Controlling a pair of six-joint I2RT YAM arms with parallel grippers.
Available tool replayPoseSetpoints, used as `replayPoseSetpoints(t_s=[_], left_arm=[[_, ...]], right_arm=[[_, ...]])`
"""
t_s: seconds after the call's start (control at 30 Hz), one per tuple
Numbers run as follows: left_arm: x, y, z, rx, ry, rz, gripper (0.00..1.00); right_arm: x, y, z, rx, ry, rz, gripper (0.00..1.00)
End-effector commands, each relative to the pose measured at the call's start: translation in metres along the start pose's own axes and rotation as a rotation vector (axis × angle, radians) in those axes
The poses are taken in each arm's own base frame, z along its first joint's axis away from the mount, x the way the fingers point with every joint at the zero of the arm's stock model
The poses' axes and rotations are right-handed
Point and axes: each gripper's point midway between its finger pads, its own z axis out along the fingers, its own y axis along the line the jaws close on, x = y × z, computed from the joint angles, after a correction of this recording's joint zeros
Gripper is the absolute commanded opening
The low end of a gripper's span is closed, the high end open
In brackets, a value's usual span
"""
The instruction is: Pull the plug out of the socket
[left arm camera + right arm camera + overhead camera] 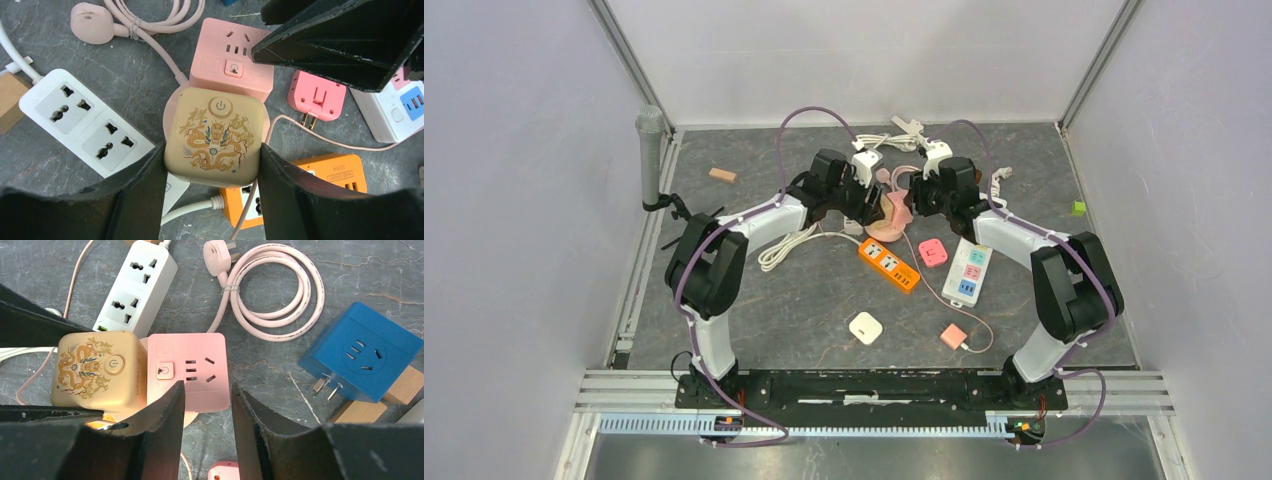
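A gold cube plug (215,135) printed with a dragon sits pressed against the side of a pink cube socket (232,60). My left gripper (212,165) is shut on the gold cube, one finger on each of its sides. In the right wrist view the gold cube (97,370) lies left of the pink cube (192,365). My right gripper (207,400) hovers over the pink cube's near edge with its fingers apart and nothing clamped between them. The join between the two cubes is visible. In the top view both grippers (864,205) (911,200) meet mid-table.
A white power strip (85,122) lies left of the cubes and an orange strip (330,172) just near of them. Around them lie a coiled pink cable (272,290), a blue cube adapter (367,352), a small pink adapter (317,95) and a white-and-blue strip (969,272).
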Motion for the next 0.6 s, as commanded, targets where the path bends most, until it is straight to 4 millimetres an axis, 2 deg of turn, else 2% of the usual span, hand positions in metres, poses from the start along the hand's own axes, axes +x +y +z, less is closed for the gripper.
replayPoseSetpoints(t_s=[0.0, 0.1, 0.17, 0.23, 0.4, 0.47, 0.5, 0.57], left_arm=[[-0.083, -0.018, -0.019, 0.123, -0.263, 0.133, 0.02], [-0.054, -0.02, -0.018, 0.15, -0.234, 0.247, 0.02], [-0.036, -0.022, -0.014, 0.186, -0.169, 0.278, 0.02], [-0.025, -0.023, -0.009, 0.214, -0.136, 0.288, 0.02], [-0.015, -0.024, -0.003, 0.241, -0.126, 0.325, 0.03], [-0.011, -0.024, -0.002, 0.249, -0.12, 0.35, 0.06], [-0.012, -0.024, -0.002, 0.253, -0.121, 0.365, 0.07], [-0.013, -0.023, 0.0, 0.252, -0.122, 0.367, 0.07]], right_arm=[[0.184, -0.023, -0.045, 0.09, 0.641, -0.035, 0.43], [0.155, -0.012, -0.035, 0.035, 0.556, -0.028, 0.43], [0.126, -0.004, -0.027, -0.003, 0.466, -0.024, 0.44], [0.092, 0.001, -0.022, -0.033, 0.389, -0.025, 0.45], [0.005, 0.004, -0.018, -0.1, 0.18, 0.015, 0.48], [-0.027, 0.002, -0.021, -0.12, 0.096, 0.029, 0.53], [-0.04, -0.001, -0.022, -0.118, 0.069, 0.037, 0.58], [-0.05, -0.005, -0.019, -0.116, 0.082, 0.057, 0.66]])
